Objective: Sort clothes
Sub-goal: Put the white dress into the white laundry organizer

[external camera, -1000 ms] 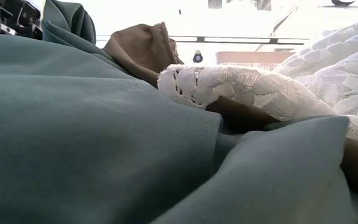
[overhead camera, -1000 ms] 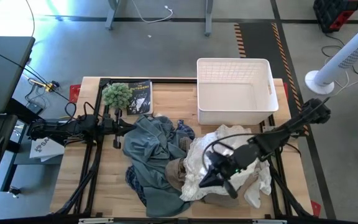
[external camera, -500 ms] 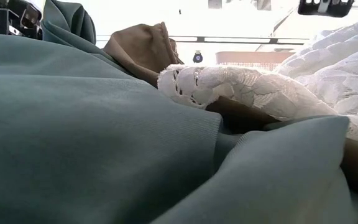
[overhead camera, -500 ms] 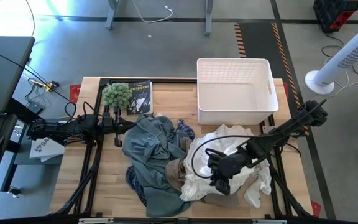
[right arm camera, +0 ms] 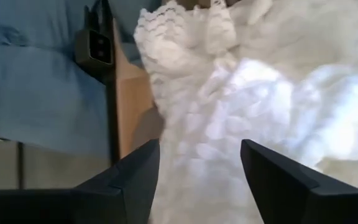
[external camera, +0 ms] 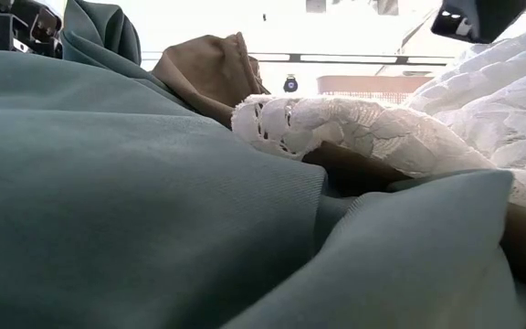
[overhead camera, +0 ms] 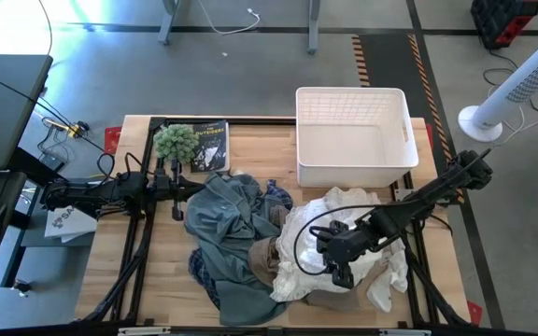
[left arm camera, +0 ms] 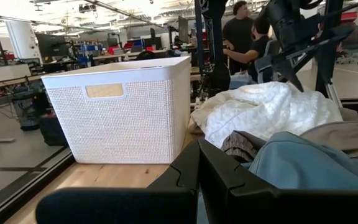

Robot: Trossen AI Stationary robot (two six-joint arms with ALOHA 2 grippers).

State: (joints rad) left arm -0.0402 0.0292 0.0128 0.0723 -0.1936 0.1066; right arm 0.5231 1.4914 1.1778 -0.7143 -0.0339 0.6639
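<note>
The clothes lie in a heap at mid-table. The thin white lace garment (overhead camera: 344, 210) lies on the right. The tan-khaki one (overhead camera: 264, 257) is under its left edge, and the grey-blue one (overhead camera: 224, 229) is on the left. The navy plaid shirt (overhead camera: 278, 198) shows between them. My right gripper (overhead camera: 341, 273) is open and points down just above the white garment (right arm camera: 229, 93), one finger over each side of a lace fold. It also shows in the low view (external camera: 478, 18). My left gripper (overhead camera: 177, 196) is shut and waits beside the grey-blue garment's left edge.
A white plastic basket (overhead camera: 404, 140) stands at the table's far right, and it also shows in the left wrist view (left arm camera: 117, 112). A green fuzzy plant (overhead camera: 176, 142) and a dark book (overhead camera: 210, 147) sit at the far left. People stand in the room beyond the table (left arm camera: 241, 31).
My right gripper has shifted a little toward the table's right edge over the white garment and tipped to point more steeply down. In the low view it has come down into sight. The clothes have not moved.
</note>
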